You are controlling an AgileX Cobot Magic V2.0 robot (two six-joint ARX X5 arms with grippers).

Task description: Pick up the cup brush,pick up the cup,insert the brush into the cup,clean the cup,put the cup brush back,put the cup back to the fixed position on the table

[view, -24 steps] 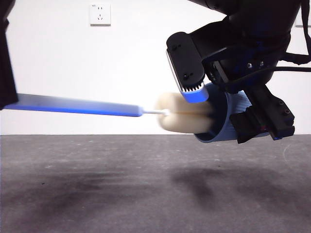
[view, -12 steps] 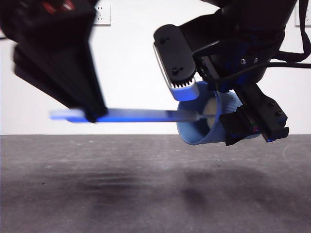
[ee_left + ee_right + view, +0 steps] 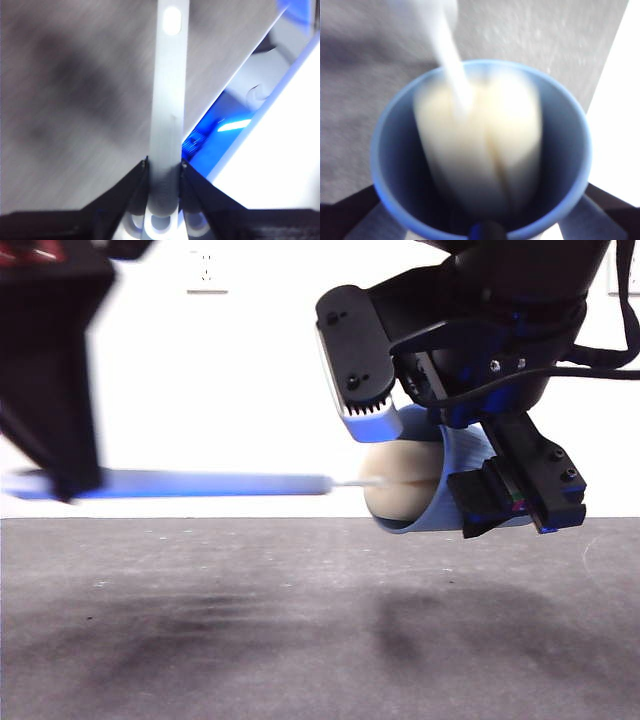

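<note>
The blue ribbed cup hangs on its side above the table, mouth toward the left, with my right gripper shut on it. The cup brush lies level in the air. Its cream sponge head sits in the cup's mouth, partly showing. My left gripper, blurred at the left, is shut on the grey handle's end. The left wrist view has the handle clamped in my left gripper. In the right wrist view the sponge fills the cup held by my right gripper.
A white wall with a socket stands behind the table. Dark shadows of the arms lie on the grey table top under the cup and the brush.
The brush pushed deep into the cup, then drew back to the left, so the sponge shows again at the mouth. My left gripper moved right, then partly back left. The cup barely moved.
</note>
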